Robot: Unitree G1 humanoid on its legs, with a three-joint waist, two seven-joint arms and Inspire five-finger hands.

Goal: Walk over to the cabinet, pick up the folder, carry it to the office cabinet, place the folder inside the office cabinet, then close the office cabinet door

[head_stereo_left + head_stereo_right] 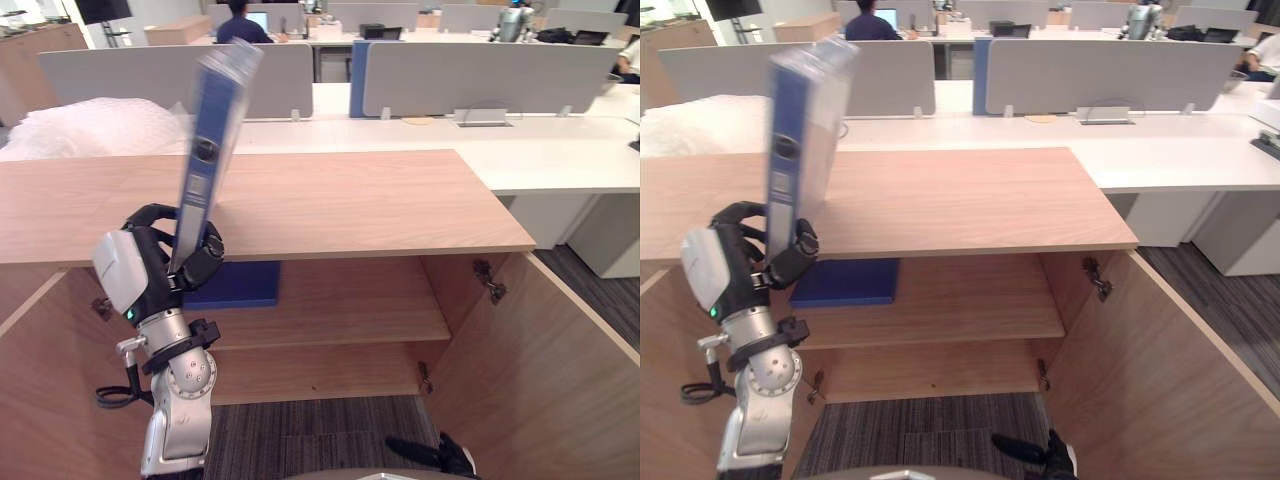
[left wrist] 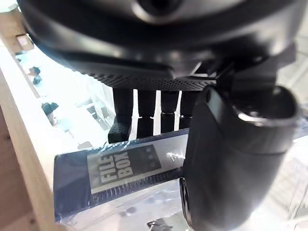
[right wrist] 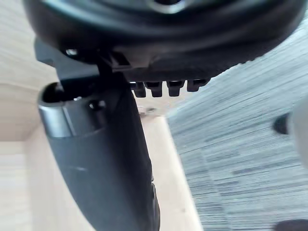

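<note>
We've got bubble wrap (image 1: 95, 125) far left, a white desk (image 1: 560, 150) behind with grey dividers (image 1: 480, 75), a person (image 1: 243, 22) seated at a laptop (image 1: 258, 18) beyond, grey carpet (image 1: 300, 435) below.

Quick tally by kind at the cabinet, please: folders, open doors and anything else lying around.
Blue folders: 2, the upright folder in the left hand and the flat folder on the upper shelf.
Open cabinet doors: 2, the left door and the right door.
Bubble wrap heaps: 1.
Total: 5.
</note>
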